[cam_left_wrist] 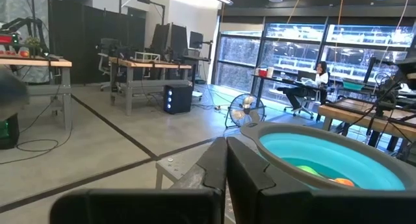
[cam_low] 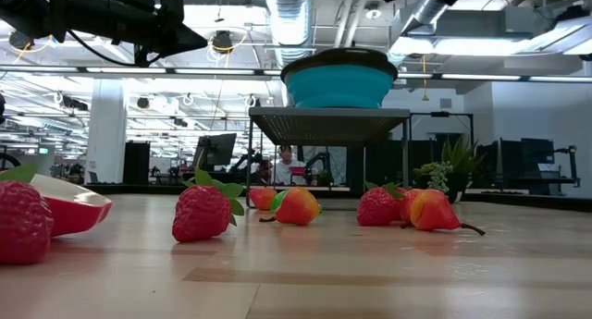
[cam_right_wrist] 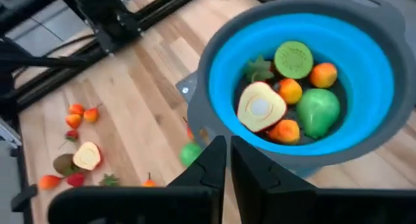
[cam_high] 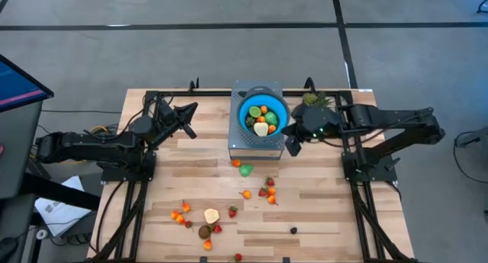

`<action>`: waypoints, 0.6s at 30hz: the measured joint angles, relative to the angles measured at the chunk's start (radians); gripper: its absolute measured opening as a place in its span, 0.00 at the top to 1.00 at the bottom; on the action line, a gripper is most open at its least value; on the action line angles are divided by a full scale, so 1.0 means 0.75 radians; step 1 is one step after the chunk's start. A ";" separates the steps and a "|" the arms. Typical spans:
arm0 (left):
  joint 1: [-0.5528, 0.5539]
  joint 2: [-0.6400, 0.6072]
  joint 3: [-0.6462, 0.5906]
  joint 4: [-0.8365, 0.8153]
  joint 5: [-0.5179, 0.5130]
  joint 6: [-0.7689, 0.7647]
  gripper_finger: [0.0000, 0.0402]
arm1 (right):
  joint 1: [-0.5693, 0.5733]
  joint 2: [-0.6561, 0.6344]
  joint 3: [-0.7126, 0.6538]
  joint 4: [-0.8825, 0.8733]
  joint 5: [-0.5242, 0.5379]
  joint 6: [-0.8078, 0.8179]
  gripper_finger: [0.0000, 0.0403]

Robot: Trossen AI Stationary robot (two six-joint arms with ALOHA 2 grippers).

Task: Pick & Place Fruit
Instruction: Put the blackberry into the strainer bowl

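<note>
My right pincer [cam_high: 293, 145] hangs pressed together, empty, beside the bowl [cam_high: 263, 114]; fruit [cam_high: 268, 190] dots the worktop [cam_high: 328, 202].

Grey concrete floor [cam_high: 191, 11] w/ dark seam lines; wood workbenches [cam_left_wrist: 140, 65] & black monitors [cam_left_wrist: 170, 36] behind, floor fan [cam_left_wrist: 240, 112] nr big windows [cam_left_wrist: 312, 39], exposed ceiling ducts [cam_low: 291, 14], strip lights

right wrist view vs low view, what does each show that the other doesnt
Only the right wrist view looks into the blue bowl, showing its fruit: a halved apple, a green pear and a kiwi half. Only the low view shows strawberries from table level and the legs of the metal stand under the bowl. Both show the bowl and loose fruit on the wooden table.
</note>
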 joint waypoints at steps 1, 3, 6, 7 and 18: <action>0.001 0.000 0.000 0.000 -0.001 0.000 1.00 | 0.012 -0.008 -0.001 -0.018 0.032 0.000 0.97; 0.001 0.000 0.000 -0.001 -0.001 0.000 1.00 | 0.029 -0.028 0.001 -0.011 0.076 0.008 0.98; -0.003 0.000 0.000 -0.001 0.000 0.000 1.00 | 0.044 -0.059 0.001 -0.035 0.120 0.055 1.00; -0.003 0.000 0.000 -0.002 0.000 0.000 1.00 | 0.052 -0.070 0.002 -0.043 0.121 0.066 1.00; -0.003 0.000 -0.001 -0.003 0.000 0.000 1.00 | 0.161 -0.185 0.000 -0.351 0.123 0.386 1.00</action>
